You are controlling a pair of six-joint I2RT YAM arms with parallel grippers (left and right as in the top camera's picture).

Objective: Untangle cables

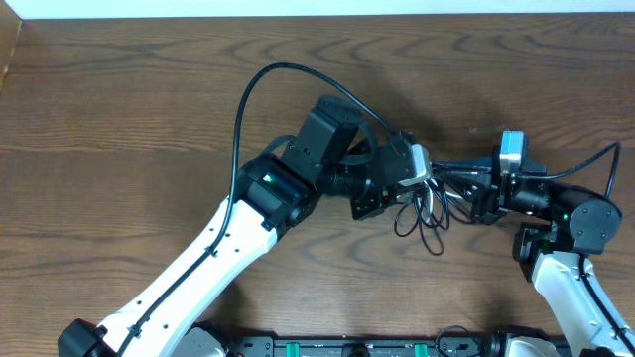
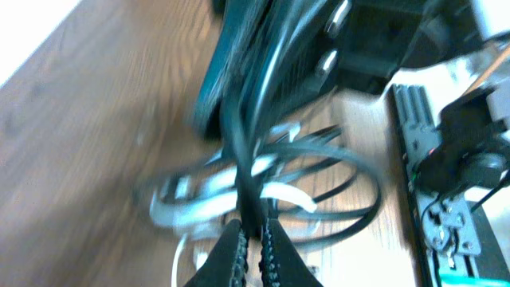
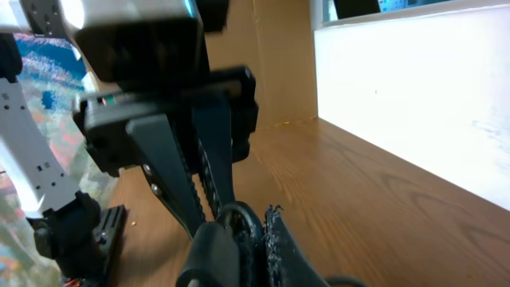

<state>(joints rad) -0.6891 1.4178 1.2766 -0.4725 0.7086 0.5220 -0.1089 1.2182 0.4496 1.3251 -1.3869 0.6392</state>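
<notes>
The cables (image 1: 429, 213) lie as a small tangle of thin black loops with a short white cable (image 1: 424, 180) in it, between my two grippers at the table's centre right. My left gripper (image 1: 405, 192) reaches in from the left. In the left wrist view my left gripper (image 2: 253, 245) is shut on a black cable (image 2: 245, 171) that runs up and away, with the white cable (image 2: 199, 206) and black loops (image 2: 351, 187) behind it. My right gripper (image 1: 464, 194) comes from the right; in the right wrist view my right gripper (image 3: 256, 235) is shut on a looped black cable (image 3: 239, 214).
Thick black cords (image 1: 260, 84) arch over the left arm and along the right arm (image 1: 585, 169). The left gripper's fingers (image 3: 171, 171) stand close in front of the right wrist camera. A black rail (image 1: 347, 347) lines the table's front edge.
</notes>
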